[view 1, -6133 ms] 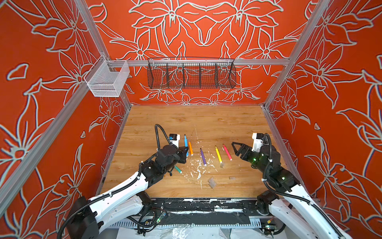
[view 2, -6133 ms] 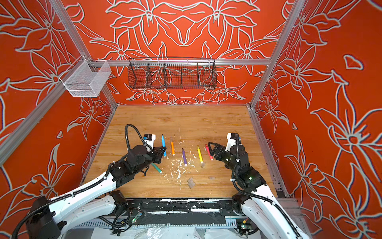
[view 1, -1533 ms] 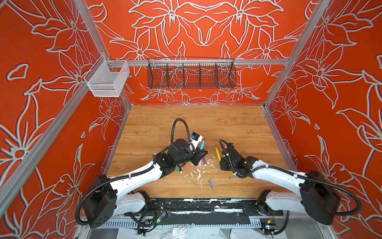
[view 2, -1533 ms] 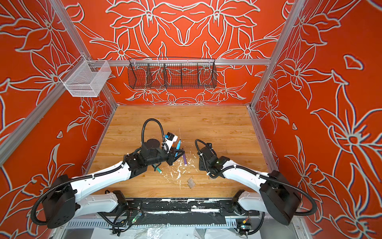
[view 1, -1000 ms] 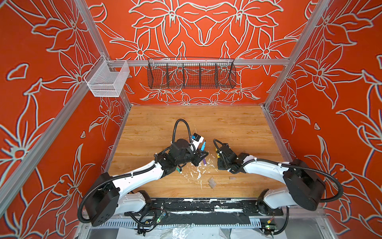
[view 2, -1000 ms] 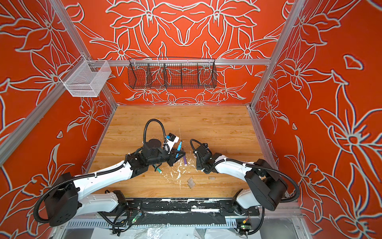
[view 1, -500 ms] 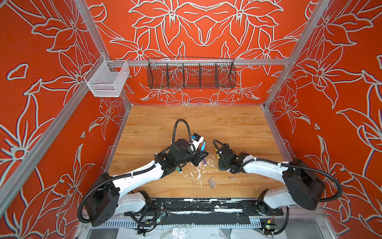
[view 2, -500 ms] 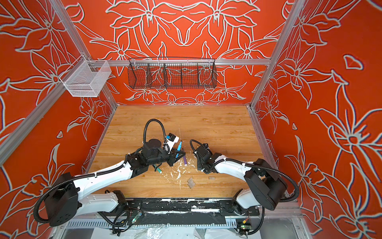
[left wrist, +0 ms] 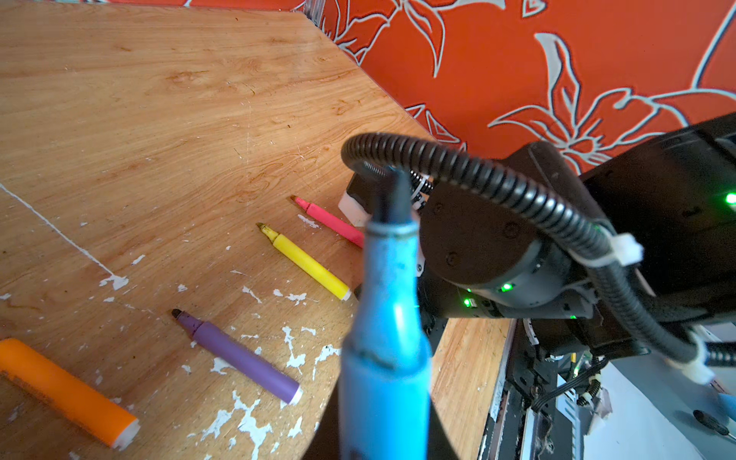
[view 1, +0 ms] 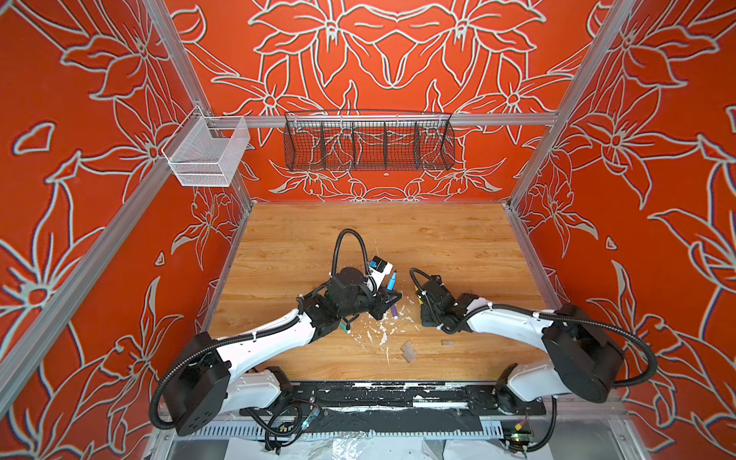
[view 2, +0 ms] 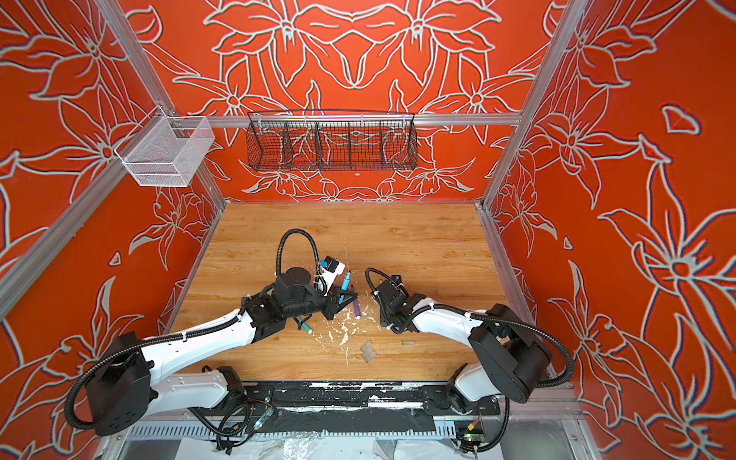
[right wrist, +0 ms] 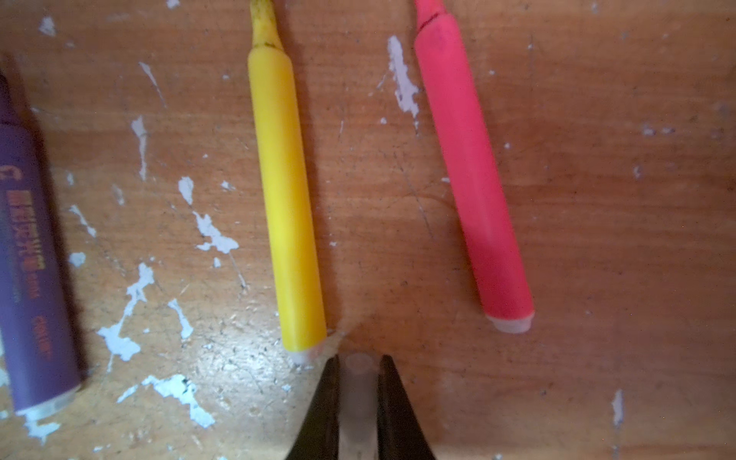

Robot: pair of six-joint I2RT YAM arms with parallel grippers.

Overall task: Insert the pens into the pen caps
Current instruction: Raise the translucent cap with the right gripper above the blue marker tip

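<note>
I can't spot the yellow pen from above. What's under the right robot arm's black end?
The arm covers it there. Its wrist view shows the yellow marker pen and pink-red marker pen lying on the wooden table, and a clear plastic cap pinched in the jaws.

The walls (view 1: 398, 59) are orange-red with whitish flower outlines. The table (view 1: 438, 247) is tan woodgrain, flecked white. My right claw (right wrist: 358, 357) is black; the cap (right wrist: 357, 402) is clear, colourless. The blue pen (left wrist: 382, 358) has a dark tip. The orange pen (left wrist: 63, 390), purple pen (left wrist: 239, 358), yellow pen (right wrist: 286, 199) and pink pen (right wrist: 470, 179) have whitish ends; the purple one bears orange print.
</note>
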